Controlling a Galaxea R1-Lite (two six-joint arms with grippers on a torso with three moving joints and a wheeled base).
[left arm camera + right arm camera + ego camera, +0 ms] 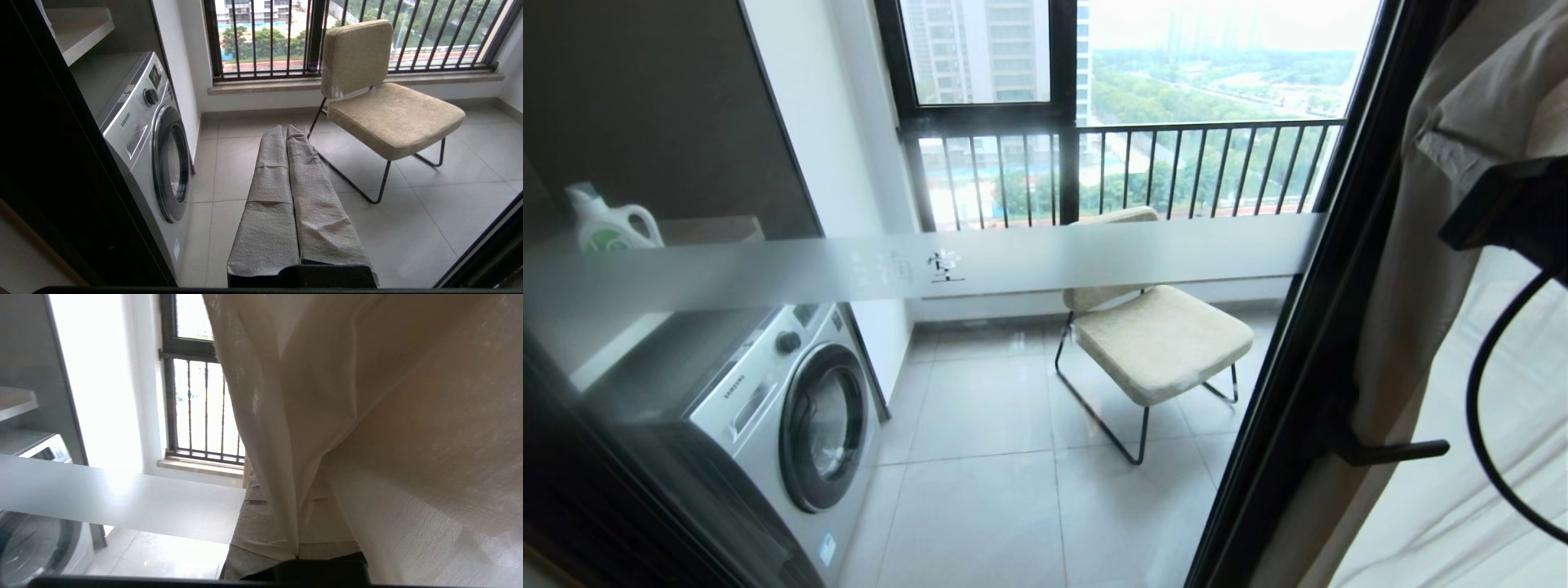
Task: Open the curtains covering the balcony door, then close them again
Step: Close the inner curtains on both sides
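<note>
1. Right claw (288, 490) in the right wrist view is closed, and a fold of the curtains (388, 437) runs down between its two soft padded fingers (261, 522). I judge that it is pinching the cloth. The thick beige cloth fills the view from 12 round to 5 o'clock. The balcony door (122, 498), with its white frosted band, shows bare at 9 o'clock.

2. Left claw (284, 130) in the left wrist view is closed too, with its fingers pressed together and nothing between them. It points out through the glass at the chair (392, 114) and the washing machine (151, 134). No curtain shows in this view.

3. Head view: the curtains (1413, 286) hang in a bunch at 3 o'clock, past the black door frame and just by the door handle (1392, 451). Their folds run from 12 down to 6 o'clock. The right arm (1507, 204) is tucked in among the cloth. The door glass (1094, 261) is bare from 9 o'clock to the frame, but the opening part is still under way.

4. What the next move turns on: the cloth is on the right side and the bare glass lies toward 9 o'clock from the claw. To close, the pull should go sideways that way, across the folds, not along them. The right arm is much nearer, so it looks like the one for the job.
</note>
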